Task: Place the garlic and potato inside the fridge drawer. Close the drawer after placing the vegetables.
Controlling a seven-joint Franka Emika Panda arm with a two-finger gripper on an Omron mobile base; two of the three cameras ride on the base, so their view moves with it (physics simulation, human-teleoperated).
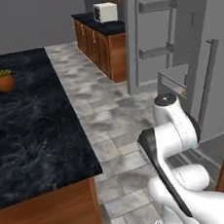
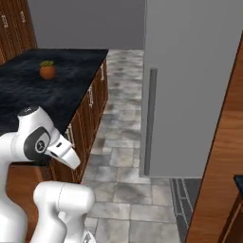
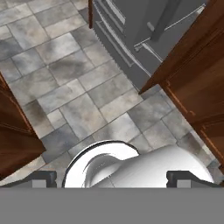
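White arm (image 1: 173,137) sits folded nearest, hand (image 3: 111,178) spread apart over the floor, while the fridge drawer (image 1: 175,78) stands open far right, something orange-yellow already inside.

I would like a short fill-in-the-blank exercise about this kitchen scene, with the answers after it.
1. The small plant pot stands on the dark ____ counter.
2. The microwave is ____ in colour.
3. The floor is covered with grey ____.
4. The hand's fingertips stand wide ____.

Answers: marble; white; tiles; apart
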